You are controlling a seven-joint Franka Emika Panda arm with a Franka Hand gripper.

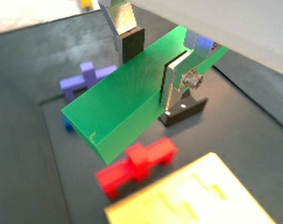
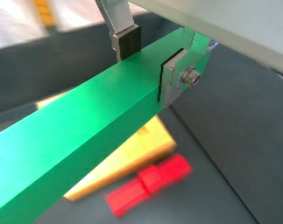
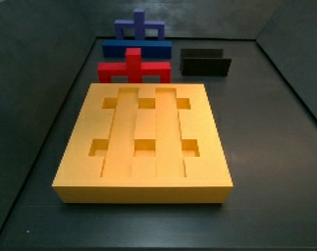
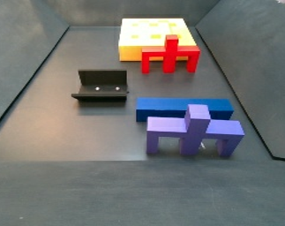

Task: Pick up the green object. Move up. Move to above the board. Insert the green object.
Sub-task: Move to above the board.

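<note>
Dark grey floor below; gripper (image 2: 150, 59) raised over it, plates clamped across the green object (image 2: 79, 136) near one end. Bar's far end cut off in a wrist view. Board (image 1: 196, 199) and red cross block (image 1: 134, 166) beneath. Gripper and bar outside both side views; fixture (image 4: 101, 86) visible

My pincer is out of this view. On my dark desk (image 4: 62, 115), the thick yellow-orange holed board (image 4: 142, 35) lies farthest, the red cross-shaped block (image 4: 169, 56) just in front of its near edge. The dark L-shaped fixture (image 4: 101, 86) stands apart, with the long blue block (image 4: 168, 108) and purple block (image 4: 197, 131) nearest.
</note>
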